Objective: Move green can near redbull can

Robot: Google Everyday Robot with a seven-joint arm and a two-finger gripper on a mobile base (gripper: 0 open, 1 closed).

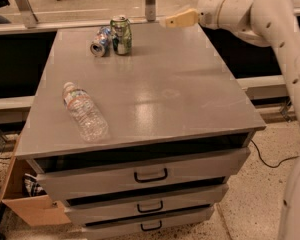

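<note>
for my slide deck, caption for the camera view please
Green can upright beside the toppled redbull can on the cabinet top, gripper hovering apart from both

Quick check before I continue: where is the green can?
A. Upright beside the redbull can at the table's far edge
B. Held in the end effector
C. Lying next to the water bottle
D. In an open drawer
A: the green can stands upright right beside the redbull can, which lies on its side, at the far edge of the table; the end effector hovers apart from both, further right in the view.
</note>
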